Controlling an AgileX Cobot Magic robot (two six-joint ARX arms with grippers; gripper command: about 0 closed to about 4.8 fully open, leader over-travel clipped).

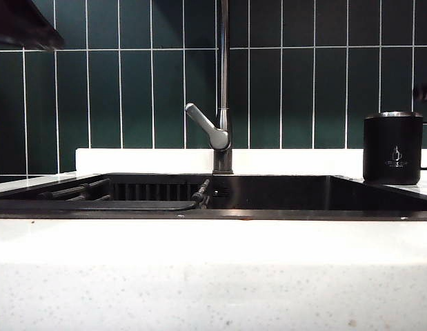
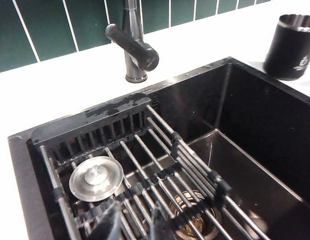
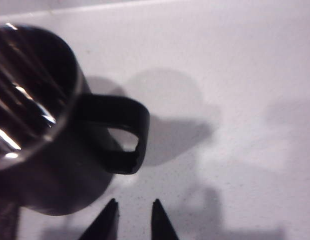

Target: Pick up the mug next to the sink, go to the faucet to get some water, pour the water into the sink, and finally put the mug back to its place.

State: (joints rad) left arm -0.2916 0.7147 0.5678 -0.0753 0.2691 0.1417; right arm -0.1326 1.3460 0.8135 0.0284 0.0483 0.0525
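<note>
1. Left gripper: hangs over the sink, above the rack side. Only the dark tips of its fingers show at the frame edge in the left wrist view, blurred. They stand slightly apart with nothing between them and touch nothing. In the exterior view a dark part of an arm sits in the upper left corner; the finger tips show at its tapered end.
2. Under the left fingers: a rack of metal rods spans the left part of the basin, with a dark slotted tray at its back end. A round steel stopper lies on the rods. The drain shows through the rods below.
3. Faucet: upright at the back rim of the sink, mid-scene, lever angled up to the left. Well apart from both grippers.
4. Mug: upright on the white surface just right of the sink, handle pointing away from the basin. Free-standing, nothing gripping it.
5. Right gripper: above the surface beside the mug, tips near the handle but apart from it. Fingers part-spread with a narrow gap, pinching nothing. Bare surface lies between the tips and the handle.
</note>
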